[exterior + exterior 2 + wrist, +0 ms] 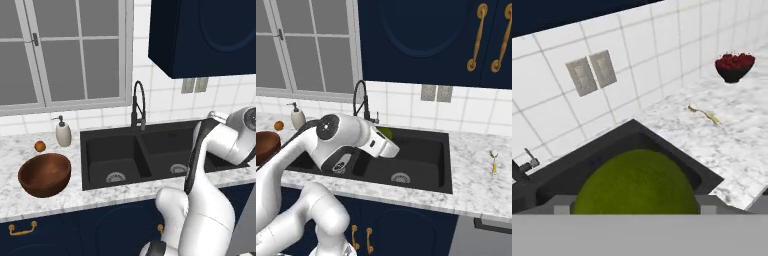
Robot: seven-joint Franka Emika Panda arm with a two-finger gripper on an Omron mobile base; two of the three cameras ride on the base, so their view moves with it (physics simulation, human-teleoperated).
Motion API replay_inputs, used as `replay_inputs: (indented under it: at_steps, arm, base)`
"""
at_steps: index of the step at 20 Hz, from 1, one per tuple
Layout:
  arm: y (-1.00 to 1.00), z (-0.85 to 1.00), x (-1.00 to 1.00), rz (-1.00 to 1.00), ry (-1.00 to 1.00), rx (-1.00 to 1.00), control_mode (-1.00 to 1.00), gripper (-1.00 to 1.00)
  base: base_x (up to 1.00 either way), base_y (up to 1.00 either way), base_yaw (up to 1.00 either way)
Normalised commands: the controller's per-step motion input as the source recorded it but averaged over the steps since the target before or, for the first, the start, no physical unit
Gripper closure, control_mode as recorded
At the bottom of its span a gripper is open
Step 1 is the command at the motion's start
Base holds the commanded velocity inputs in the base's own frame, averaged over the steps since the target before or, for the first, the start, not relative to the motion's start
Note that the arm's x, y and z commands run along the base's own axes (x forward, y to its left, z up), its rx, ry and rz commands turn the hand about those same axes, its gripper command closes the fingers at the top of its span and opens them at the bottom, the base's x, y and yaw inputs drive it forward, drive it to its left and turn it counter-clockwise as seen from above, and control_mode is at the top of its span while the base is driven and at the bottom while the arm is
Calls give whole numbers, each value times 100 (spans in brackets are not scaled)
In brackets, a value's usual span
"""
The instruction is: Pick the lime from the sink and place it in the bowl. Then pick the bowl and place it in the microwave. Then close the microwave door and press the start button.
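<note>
The yellow-green lime (637, 182) looms large and close in the hand view, spanning the gap between the fingertips of my gripper (634, 206), which is shut on it. In the right base view the lime (385, 132) peeks out behind my hand, above the black double sink (421, 165), near its back wall. The reddish-brown wooden bowl (45, 174) stands on the marble counter left of the sink (95, 165). The microwave and its door are out of view.
A small orange fruit (40, 146) and a soap dispenser (63, 132) stand behind the bowl. The black arched faucet (138, 105) rises behind the sink's divider. A small utensil (494, 161) lies on the right counter, with a dark bowl of red fruit (734, 66) farther along.
</note>
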Motion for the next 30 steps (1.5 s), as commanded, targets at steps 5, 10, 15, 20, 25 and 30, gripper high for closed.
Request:
replay_inputs:
  at_steps: [5,10,15,20,25,30]
  arm:
    - [93,14,-48,19,11,10,-100,100]
    - [98,35,-19,24,16,4,-100,100]
    - [100,12,-18,23,25,2,-100,100]
    - [100,0,0,20,29,8,-100,100]
    - [100,0,1,17,20,5,-100,100]
    - [100,-22,36,12,5,1,-100,100]
  base:
    - [0,0,0]
    - [0,0,0]
    - [0,0,0]
    - [0,0,0]
    - [0,0,0]
    - [0,0,0]
